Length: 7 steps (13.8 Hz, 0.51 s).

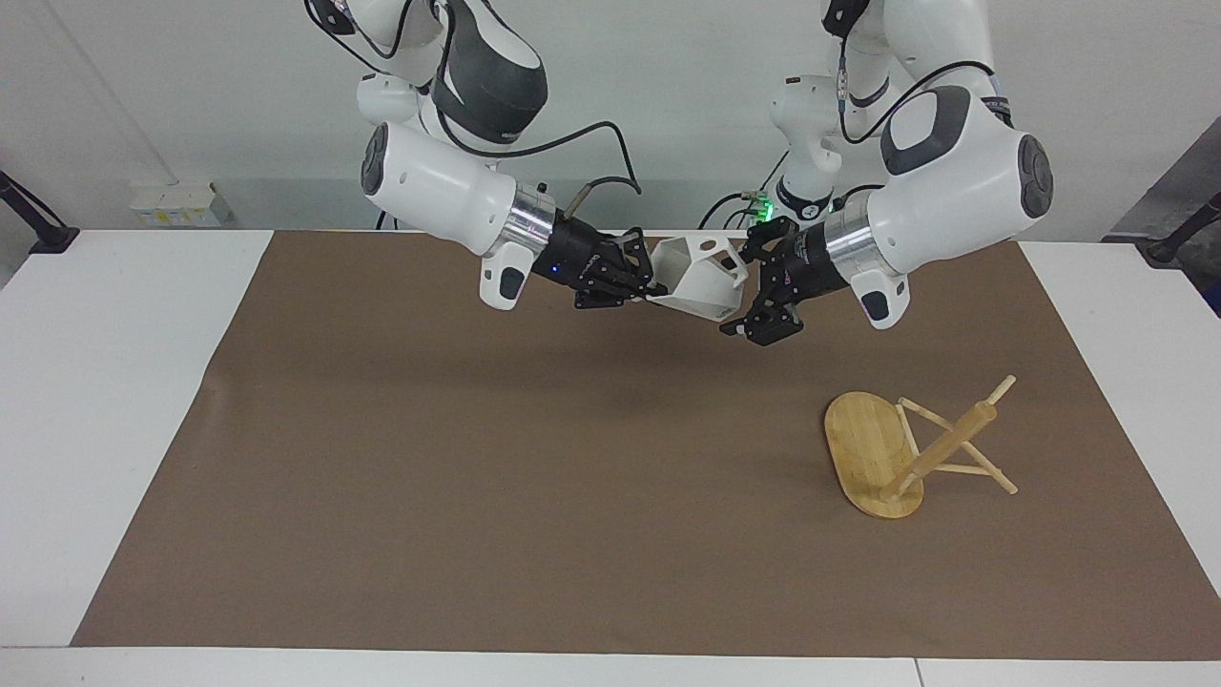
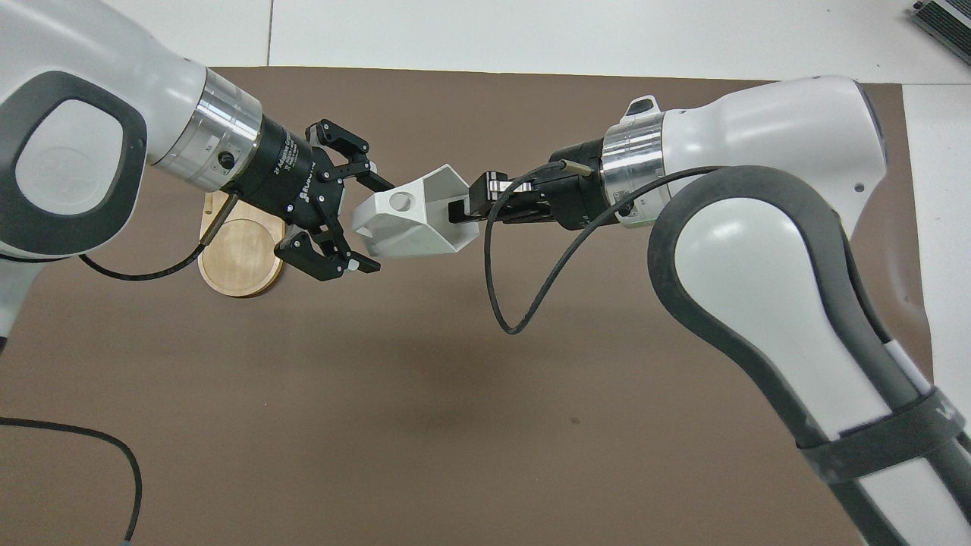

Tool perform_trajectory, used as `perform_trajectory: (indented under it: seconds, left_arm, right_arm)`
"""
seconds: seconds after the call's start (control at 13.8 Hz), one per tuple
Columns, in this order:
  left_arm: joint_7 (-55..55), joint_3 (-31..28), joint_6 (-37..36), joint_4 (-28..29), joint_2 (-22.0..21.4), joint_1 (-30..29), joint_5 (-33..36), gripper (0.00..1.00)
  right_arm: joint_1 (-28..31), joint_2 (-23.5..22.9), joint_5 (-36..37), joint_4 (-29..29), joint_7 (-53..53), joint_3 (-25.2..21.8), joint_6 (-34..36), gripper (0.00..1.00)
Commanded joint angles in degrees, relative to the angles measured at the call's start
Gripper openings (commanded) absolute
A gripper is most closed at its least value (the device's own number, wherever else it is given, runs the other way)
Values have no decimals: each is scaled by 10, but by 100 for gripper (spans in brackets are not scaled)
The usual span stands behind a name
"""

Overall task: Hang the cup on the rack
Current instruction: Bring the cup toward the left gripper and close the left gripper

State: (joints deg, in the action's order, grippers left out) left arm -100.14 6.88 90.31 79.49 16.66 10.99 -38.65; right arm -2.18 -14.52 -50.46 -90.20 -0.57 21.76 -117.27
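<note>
Cup [image 1: 701, 277] first, in the facing view: it hangs in the air over the brown mat [image 1: 534, 496], carried by the right gripper [image 1: 641, 283], whose fingertips are pinched on the cup's wall at the rim. The cup lies tilted on its side, its open mouth turned toward the right arm. The left gripper [image 1: 754, 286] is level with it, fingers spread wide on either side of the cup's closed end; whether they touch it cannot be told. The rack [image 1: 901, 448] stands on the mat toward the left arm's end of the desk [image 1: 114, 401], well apart from the cup and farther from the robots than the cup is (its post leans in this view, with thin pegs sticking out near the top).

In the overhead view the cup [image 2: 413, 220] shows its blocky handle with the round hole, which points toward the left gripper [image 2: 368, 224]. That gripper's two fingers stand spread, one on each side of the handle end. The right gripper [image 2: 464, 211] reaches into the cup's mouth and clamps the wall there. The rack's oval base [image 2: 239, 258] peeks out from under the left arm, beside the cup toward the left arm's end of the desk.
</note>
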Motion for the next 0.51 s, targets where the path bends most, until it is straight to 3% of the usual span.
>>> perform_trajectory:
  seconds: [0.0, 0.22, 0.44]
  left_arm:
    - [-5, -5, 18, 65, -44, 3, -12, 100]
    - [-3, -5, 50, 115, -77, -2, -19, 100]
    - [-5, -5, 64, 124, -87, -6, -37, 100]
  right_arm:
    - [4, 2, -5, -6, -12, 4, -9, 0]
    - [4, 2, -5, -6, -13, 4, -9, 0]
    - [5, 2, -5, -6, -13, 4, -10, 0]
